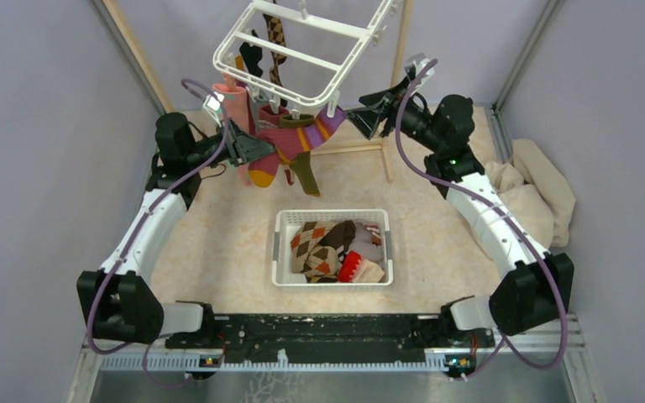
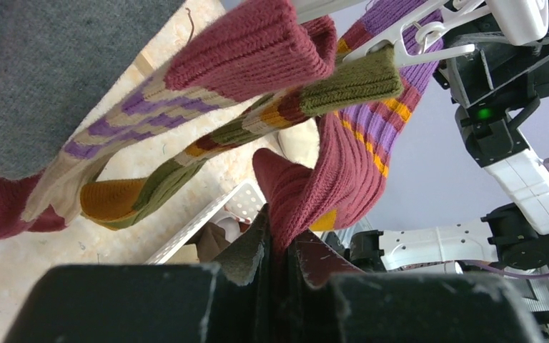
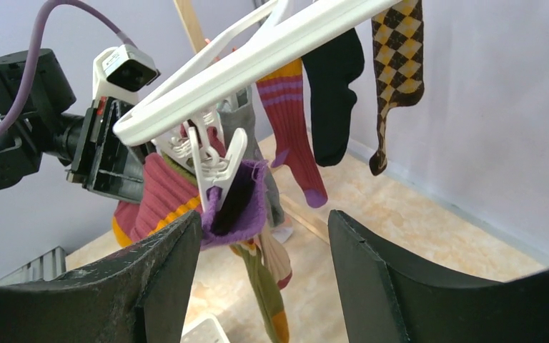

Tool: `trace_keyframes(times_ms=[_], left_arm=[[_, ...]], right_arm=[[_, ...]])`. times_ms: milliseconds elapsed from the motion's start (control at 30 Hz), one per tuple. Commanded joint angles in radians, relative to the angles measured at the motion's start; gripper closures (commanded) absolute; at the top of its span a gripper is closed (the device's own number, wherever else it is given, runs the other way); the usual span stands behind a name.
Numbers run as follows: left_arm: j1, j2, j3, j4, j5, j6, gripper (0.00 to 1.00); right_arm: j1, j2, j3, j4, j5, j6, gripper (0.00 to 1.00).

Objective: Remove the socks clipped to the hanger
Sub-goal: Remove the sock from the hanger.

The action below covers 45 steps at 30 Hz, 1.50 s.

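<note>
The white hanger (image 1: 302,50) hangs tilted at the top centre, with socks clipped under it. My left gripper (image 1: 262,149) is shut on the maroon sock with orange stripes (image 2: 307,186); its jaws (image 2: 280,239) pinch the sock's fold, and the sock's other end is still clipped. An olive-striped sock (image 1: 305,172), a pink sock (image 1: 235,105), a black sock (image 3: 332,100) and a brown argyle sock (image 3: 397,64) hang nearby. My right gripper (image 1: 361,117) is open; in its wrist view the gripper (image 3: 264,229) sits just below the purple cuff (image 3: 246,207) held by a white clip (image 3: 214,161).
A white slotted basket (image 1: 332,214) holding several socks stands on the table below the hanger. A beige cloth heap (image 1: 537,197) lies at the right wall. Wooden poles (image 1: 399,59) stand behind the hanger. Grey walls close in both sides.
</note>
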Motion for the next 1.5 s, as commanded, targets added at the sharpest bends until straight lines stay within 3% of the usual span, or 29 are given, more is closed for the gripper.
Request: trace_keyframes(times_ms=[0,467,1467], left_arm=[[0.015,0.007,0.015,0.046,0.031,-0.004,0.86],[0.038,0.025,0.009,0.058,0.048,-0.002,0.86],[0.041,0.028,0.002,0.059,0.056,0.005,0.87]], right_arm=[[0.013,0.048,0.062,0.173,-0.03,0.045,0.34],[0.014,0.127,0.107,0.312,-0.122,0.148,0.37],[0.047,0.2,0.193,0.283,-0.117,0.147,0.39]])
